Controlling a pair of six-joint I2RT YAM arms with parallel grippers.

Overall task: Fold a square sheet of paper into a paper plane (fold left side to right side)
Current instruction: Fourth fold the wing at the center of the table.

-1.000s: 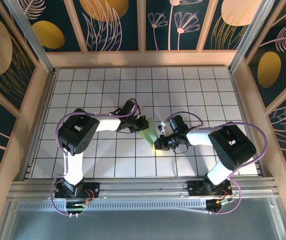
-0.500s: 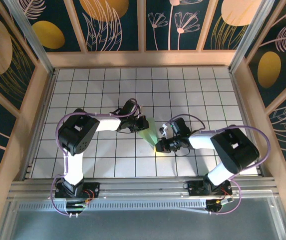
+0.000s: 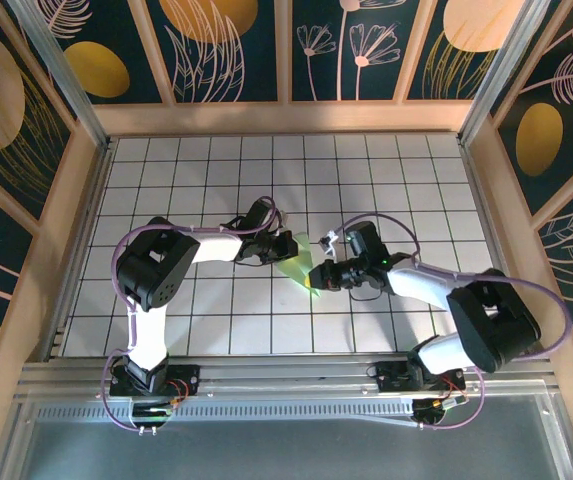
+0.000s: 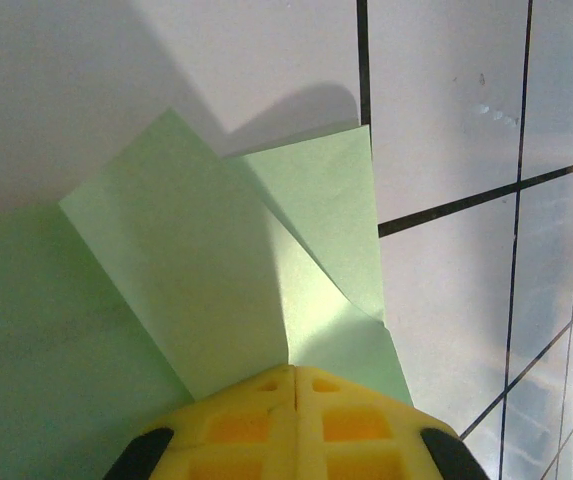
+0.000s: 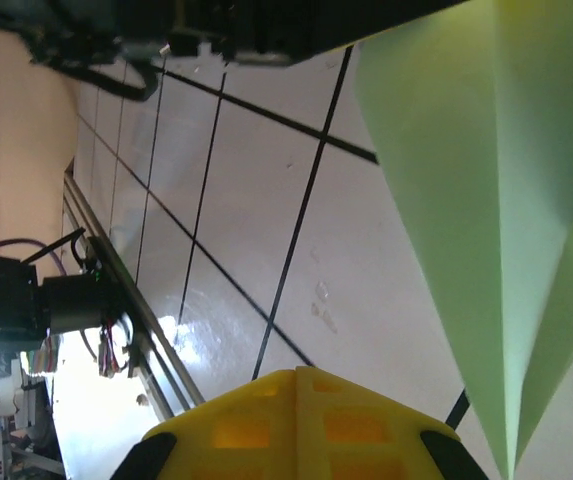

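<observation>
The pale green sheet of paper lies mid-table, folded into a narrow pointed shape with a centre crease. My left gripper is shut, and its yellow tips press down on the folded layers. In the left wrist view the left gripper has nothing between its jaws, and one flap stands up a little. My right gripper is shut at the paper's near right edge. In the right wrist view the right gripper is over bare tile, with the paper just to its right.
The table is white tile with a black grid, walled by wooden frames on three sides. A metal rail runs along the near edge by the arm bases. The left arm's dark wrist sits close above the paper.
The right arm's elbow has swung out to the right, and its gripper rose off the table at the paper's edge. The left arm has stayed put.
</observation>
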